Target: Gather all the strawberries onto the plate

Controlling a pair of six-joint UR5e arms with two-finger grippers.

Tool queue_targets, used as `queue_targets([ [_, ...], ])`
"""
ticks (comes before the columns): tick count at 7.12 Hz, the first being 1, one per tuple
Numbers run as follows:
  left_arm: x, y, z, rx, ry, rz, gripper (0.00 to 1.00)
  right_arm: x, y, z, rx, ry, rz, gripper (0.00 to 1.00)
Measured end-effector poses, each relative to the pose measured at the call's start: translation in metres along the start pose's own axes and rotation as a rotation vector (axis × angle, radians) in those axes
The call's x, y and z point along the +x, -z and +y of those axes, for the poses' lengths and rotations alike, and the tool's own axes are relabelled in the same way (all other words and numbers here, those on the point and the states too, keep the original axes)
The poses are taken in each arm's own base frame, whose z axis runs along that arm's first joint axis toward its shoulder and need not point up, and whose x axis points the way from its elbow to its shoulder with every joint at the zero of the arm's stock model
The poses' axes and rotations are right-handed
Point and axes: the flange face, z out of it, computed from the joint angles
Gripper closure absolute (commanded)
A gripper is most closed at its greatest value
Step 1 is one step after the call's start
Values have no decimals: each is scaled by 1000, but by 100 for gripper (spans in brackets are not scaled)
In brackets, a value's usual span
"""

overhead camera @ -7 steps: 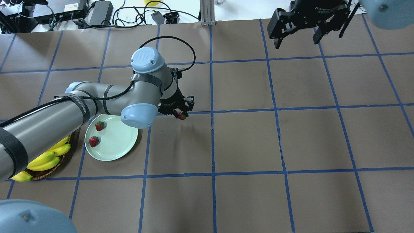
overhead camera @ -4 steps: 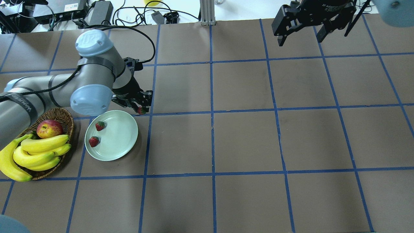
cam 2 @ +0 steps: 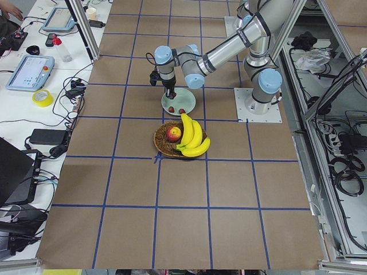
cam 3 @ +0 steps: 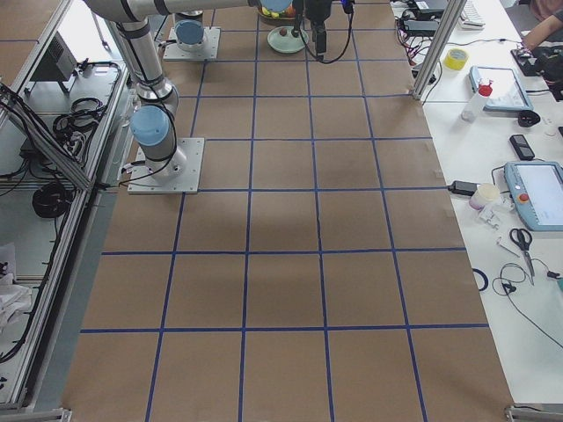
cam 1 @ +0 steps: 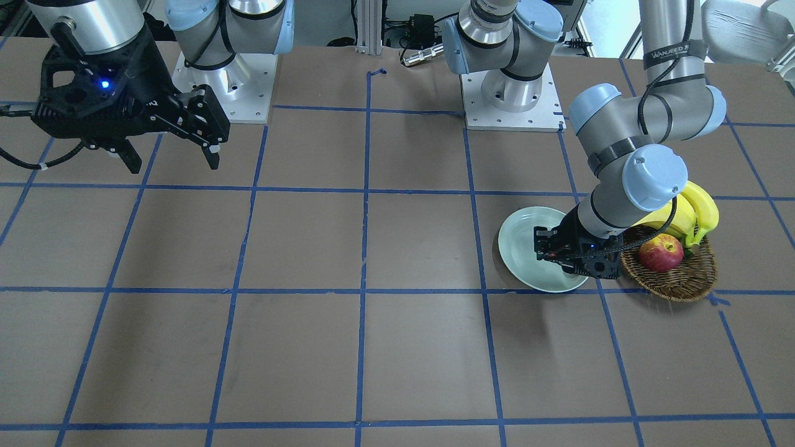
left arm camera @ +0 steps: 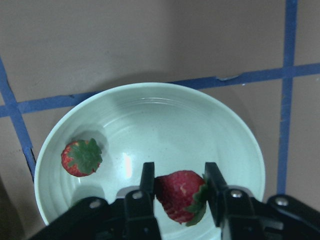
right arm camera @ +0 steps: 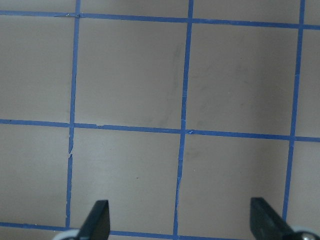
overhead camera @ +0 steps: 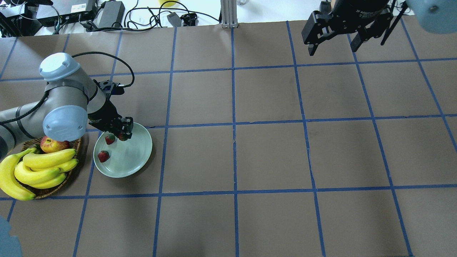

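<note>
Your left hand (left arm camera: 180, 176) hangs low over the mint plate (left arm camera: 195, 117), clamped on the held strawberry (left arm camera: 175, 199). A second strawberry (overhead camera: 110, 139) and a third strawberry (overhead camera: 103, 156) lie on the plate, beside the basket (overhead camera: 76, 153). Your right hand (overhead camera: 332, 49) hovers well apart over the brown surface (overhead camera: 267, 153), spread wide.

"WANJEED" is read on a black strap (cam 1: 674, 53) (wrapped around the left arm (cam 1: 667, 25)). White lettering on the right gripper (overhead camera: 332, 50), possibly "2F Adaptive", is blurred.
</note>
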Motion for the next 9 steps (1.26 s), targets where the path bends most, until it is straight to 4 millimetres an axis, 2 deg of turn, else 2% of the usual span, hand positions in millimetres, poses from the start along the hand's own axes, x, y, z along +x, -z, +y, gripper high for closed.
queue_targets([
  [2,-1,-4,0,1,-1,5,4,-1,0,1,-2,1,-1,0],
  [3,-1,6,-3,19,-5,-6,5,0,2,2,0,4,4,0],
  [4,0,28,-8,47,-7,-20,6,0,4,4,3,11,11,0],
  [5,6,56,-16,65,-7,-29,5,0,6,5,5,13,12,0],
  [6,30,93,-24,83,-7,-46,5,0,6,5,3,13,9,0],
  [7,66,137,-31,104,6,-74,15,0,5,6,0,13,4,0],
  [8,103,182,-36,137,22,-100,14,-1,4,6,-5,13,1,0],
  [9,131,228,-35,170,33,-111,6,-1,-1,8,-16,14,-3,0],
])
